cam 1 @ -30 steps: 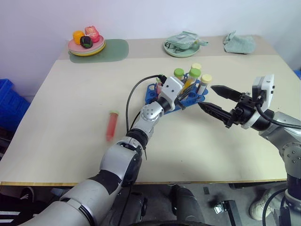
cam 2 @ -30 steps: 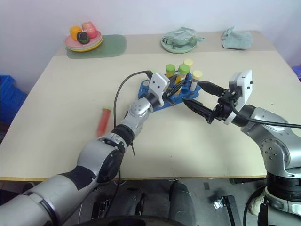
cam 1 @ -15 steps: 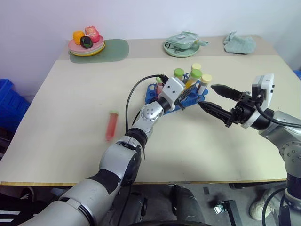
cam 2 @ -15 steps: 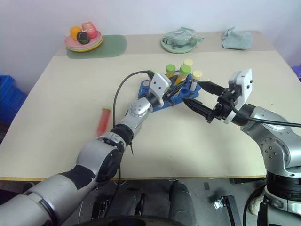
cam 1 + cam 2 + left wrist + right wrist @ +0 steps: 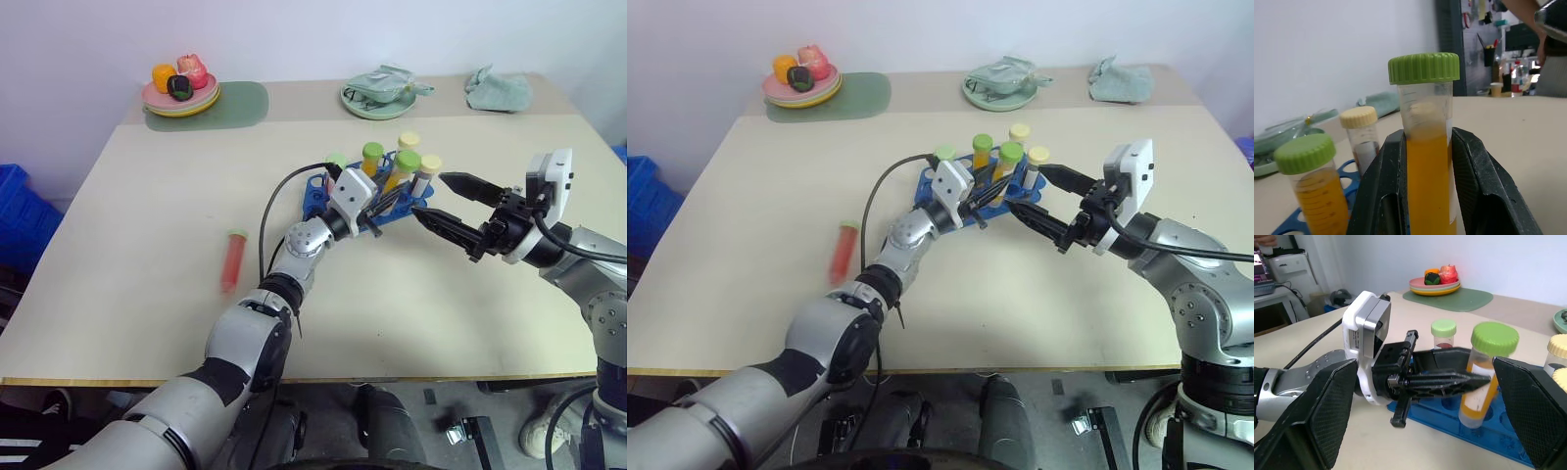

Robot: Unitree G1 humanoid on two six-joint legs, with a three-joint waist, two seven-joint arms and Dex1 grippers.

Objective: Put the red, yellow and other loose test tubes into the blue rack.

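Note:
A yellow tube with a green cap is held upright, its lower end just above the blue rack. My left gripper is shut on it, one black finger on each side. The red tube lies loose on the table, left of my left arm. In the rack stand another green-capped tube with orange liquid, a green-capped tube at its left end and two cream-capped tubes. My right gripper is open just right of the rack, pointing at it and holding nothing.
A plate of toy fruit on a green mat sits at the table's back left. At the back right are a green dish with a cloth and a crumpled cloth. A black cable loops from my left wrist.
My left wrist has tilted slightly, baring the green-capped tube at the rack's left end. The grip on the yellow tube holds. The right gripper has not moved.

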